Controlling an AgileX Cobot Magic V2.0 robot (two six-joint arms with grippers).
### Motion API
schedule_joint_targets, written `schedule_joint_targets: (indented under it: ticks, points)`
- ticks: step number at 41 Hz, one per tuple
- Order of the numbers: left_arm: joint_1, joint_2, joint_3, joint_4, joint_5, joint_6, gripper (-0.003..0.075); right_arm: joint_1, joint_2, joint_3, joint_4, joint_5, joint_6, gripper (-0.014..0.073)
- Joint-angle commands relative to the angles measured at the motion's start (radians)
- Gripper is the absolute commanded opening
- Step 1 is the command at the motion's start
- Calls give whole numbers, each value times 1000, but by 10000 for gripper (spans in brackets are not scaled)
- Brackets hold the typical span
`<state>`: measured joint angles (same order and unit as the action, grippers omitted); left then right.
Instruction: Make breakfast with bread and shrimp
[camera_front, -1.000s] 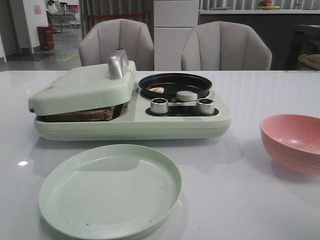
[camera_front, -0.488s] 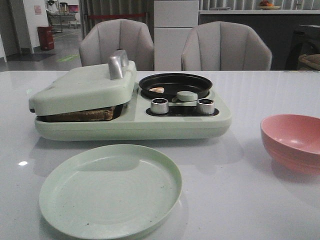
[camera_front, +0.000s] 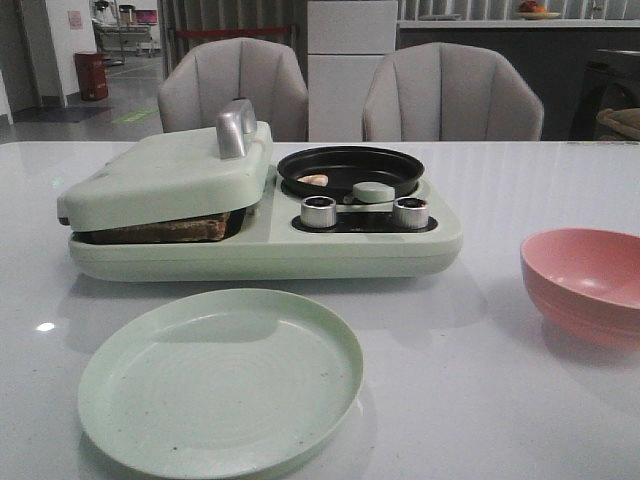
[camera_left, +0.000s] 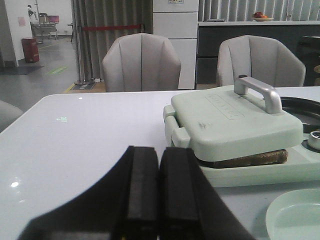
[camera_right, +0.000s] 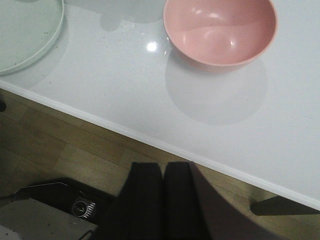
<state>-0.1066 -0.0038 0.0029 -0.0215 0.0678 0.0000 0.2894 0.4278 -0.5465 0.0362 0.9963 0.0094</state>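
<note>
Bread sits toasting under the lid, left of centre in the front view, its brown crust peeking out. Shrimp lies in the black pan above centre, likely cooking. Both grippers, left and right, are parked off the appliance with fingers pressed together, empty.

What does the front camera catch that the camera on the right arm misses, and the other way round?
Only the front view shows the breakfast maker, its lid resting on the bread, and the shrimp lying in the black pan. Only the right wrist view shows the right end effector, closed and empty, hanging over the wooden floor past the table's edge. Both show the pink bowl, the green plate and the white table.
</note>
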Motion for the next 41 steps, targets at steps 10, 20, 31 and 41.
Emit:
schedule_joint_targets:
  ticks: [10, 20, 31, 41]
  points:
    - [1, -18, 28, -8, -91, -11, 99, 0, 6, -25, -2, -61, 0, 7]
    - [1, -18, 28, -8, -91, -11, 99, -72, -94, 16, -26, -144, -16, 7]
    - [1, -18, 28, -8, -91, -11, 99, -273, -314, 299, -28, -675, -16, 7]
    - [1, -18, 28, -8, -91, -11, 99, -298, -461, 514, 23, -913, -9, 7]
